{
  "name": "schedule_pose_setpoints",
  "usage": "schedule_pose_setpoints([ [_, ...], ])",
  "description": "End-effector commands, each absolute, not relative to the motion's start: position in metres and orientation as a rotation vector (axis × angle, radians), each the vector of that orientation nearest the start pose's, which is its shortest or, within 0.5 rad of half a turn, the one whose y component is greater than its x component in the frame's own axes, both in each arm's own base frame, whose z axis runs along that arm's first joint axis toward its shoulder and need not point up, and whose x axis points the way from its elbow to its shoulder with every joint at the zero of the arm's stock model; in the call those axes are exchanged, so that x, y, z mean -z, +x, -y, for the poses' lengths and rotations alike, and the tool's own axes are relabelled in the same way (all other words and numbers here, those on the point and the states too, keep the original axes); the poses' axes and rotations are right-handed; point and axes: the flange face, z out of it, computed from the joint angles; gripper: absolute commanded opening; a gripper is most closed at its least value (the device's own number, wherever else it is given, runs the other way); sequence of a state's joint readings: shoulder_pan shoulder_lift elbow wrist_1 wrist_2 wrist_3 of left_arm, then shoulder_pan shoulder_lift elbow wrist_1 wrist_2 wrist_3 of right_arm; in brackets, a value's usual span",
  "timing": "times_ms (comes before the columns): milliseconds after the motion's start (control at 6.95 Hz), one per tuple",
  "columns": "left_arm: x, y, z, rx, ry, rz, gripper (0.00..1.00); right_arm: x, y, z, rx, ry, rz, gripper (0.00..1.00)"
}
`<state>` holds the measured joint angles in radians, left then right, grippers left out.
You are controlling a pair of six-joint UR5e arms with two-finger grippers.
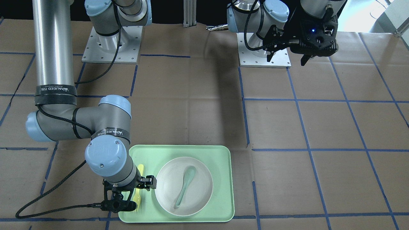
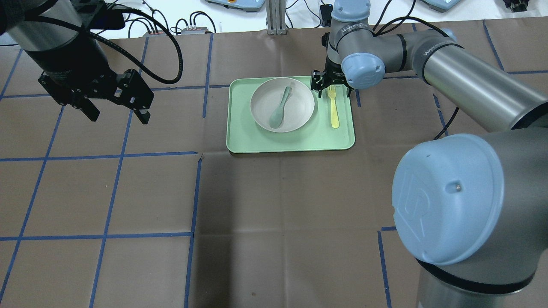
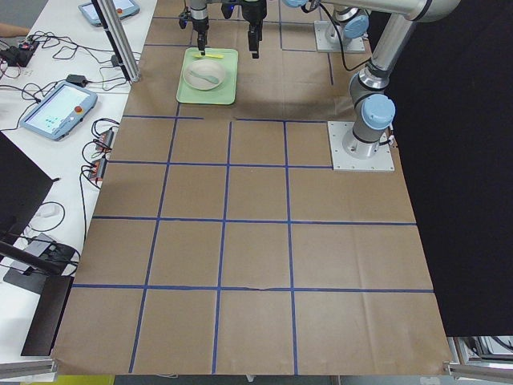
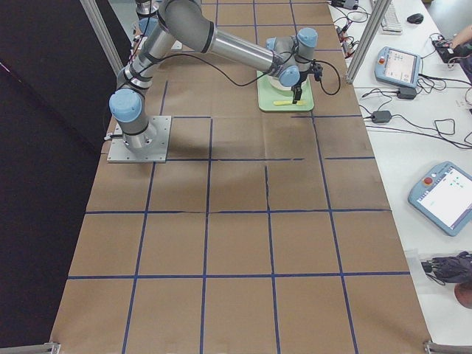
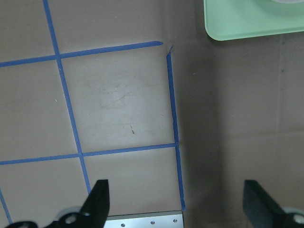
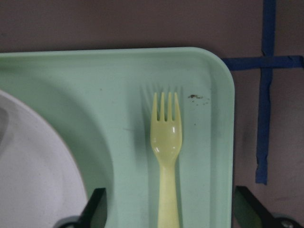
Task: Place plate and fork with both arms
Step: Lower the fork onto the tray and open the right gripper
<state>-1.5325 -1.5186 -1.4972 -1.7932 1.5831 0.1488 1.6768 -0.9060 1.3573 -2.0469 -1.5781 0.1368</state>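
The off-white plate (image 2: 297,102) sits on the mint-green tray (image 2: 291,141) with a grey-green spoon (image 2: 280,109) lying in it. The pale-yellow fork (image 2: 334,113) lies flat on the tray beside the plate. My right gripper (image 2: 332,89) is open and hovers low over the fork's tine end. In the right wrist view the fork (image 6: 166,142) lies between the spread fingertips (image 6: 97,204), untouched, with the plate (image 6: 33,171) at the left. My left gripper (image 2: 120,116) is open and empty, high over bare table far from the tray. The plate (image 1: 199,188) and fork (image 1: 141,169) also show in the front view.
The tray (image 1: 220,179) lies on brown paper marked with blue tape squares. Its corner (image 5: 247,19) shows in the left wrist view. The arm bases (image 1: 111,44) stand on metal plates at the robot's side. Cables and teach pendants lie off the table's far edge (image 3: 56,112).
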Motion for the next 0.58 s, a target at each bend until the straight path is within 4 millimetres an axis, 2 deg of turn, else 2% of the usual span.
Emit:
schedule_pose_setpoints([
  [0,-0.527,-0.114,0.461,-0.153,0.174,-3.13,1.0,-0.297,0.197,0.675,0.035,-0.007,-3.147,1.0],
  [288,-0.527,-0.115,0.461,-0.153,0.174,-3.131,1.0,-0.371,0.144,0.639,-0.024,-0.058,-3.149,1.0],
  [432,-0.527,-0.115,0.461,-0.153,0.176,-3.131,1.0,-0.402,0.132,0.608,-0.008,-0.053,-3.149,1.0],
])
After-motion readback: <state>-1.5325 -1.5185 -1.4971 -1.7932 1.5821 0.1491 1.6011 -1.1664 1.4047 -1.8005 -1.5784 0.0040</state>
